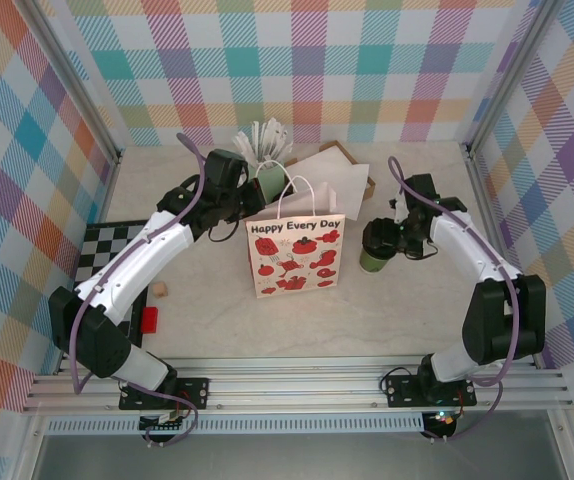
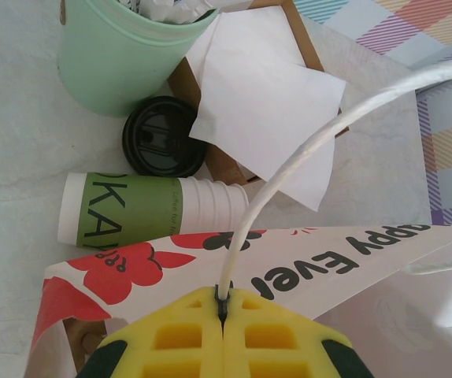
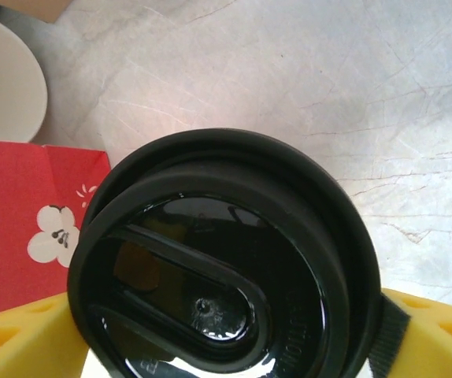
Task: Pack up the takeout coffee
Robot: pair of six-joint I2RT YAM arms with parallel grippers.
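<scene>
From above, the bag (image 1: 295, 255) stands upright mid-table. The left gripper (image 1: 267, 203) is at its handle (image 1: 297, 185), and the right gripper (image 1: 389, 243) is at the coffee (image 1: 374, 246), which stands on the table just right of the bag. The bag's mouth looks narrow, so a cup brought over it off-centre could catch the rim and fold or topple the bag.

At the left wrist, the yellow fingers (image 2: 206, 350) are pinched fully together on the white handle cord. They hold a thin cord at their very tips, so a tug or a knock from the cup could pull it free and let the mouth sag shut. A loose lid (image 2: 161, 135), a stack of cups (image 2: 155, 209), a pale cup (image 2: 124, 55) and napkins (image 2: 265, 102) lie behind the bag, near enough for the arm to sweep them.

At the right wrist, the coffee (image 3: 226, 268) shows lid-up between the yellow fingers (image 3: 439, 339), which stand wide on either side. Whether the pads press the cup cannot be told. Closing too high, on the lid's rim, could pop the lid off. Closing too hard could buckle the paper wall and spill the drink. Too light a grip could let the cup slip or tilt on the lift.
</scene>
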